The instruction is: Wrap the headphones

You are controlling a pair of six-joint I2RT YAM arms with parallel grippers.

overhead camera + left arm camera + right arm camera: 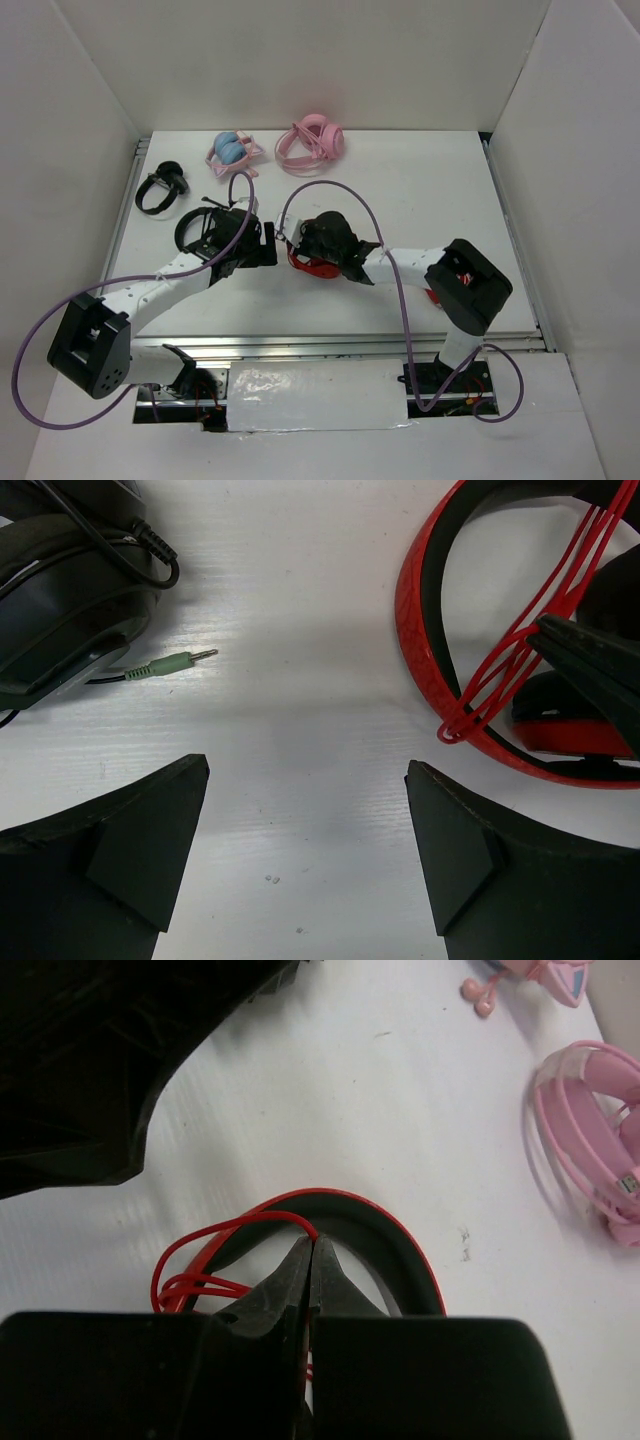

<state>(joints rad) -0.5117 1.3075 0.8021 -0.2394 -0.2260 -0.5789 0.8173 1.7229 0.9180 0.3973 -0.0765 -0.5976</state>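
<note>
The red headphones (312,264) with black lining lie mid-table, mostly under my right gripper (325,238). In the right wrist view the headband (400,1240) curves in front of my right gripper (313,1245), which is shut on the thin red cable (215,1232); cable loops hang to its left. In the left wrist view the headband (415,630) and cable loops (520,640) lie at upper right, pinched by the right gripper's fingers (590,660). My left gripper (307,815) is open and empty over bare table, just left of the headphones.
Black headphones (205,232) lie under my left arm, with their green plug (170,664) on the table. Another black pair (160,187) sits at far left. A pink-and-blue pair (233,151) and a pink pair (311,141) lie at the back.
</note>
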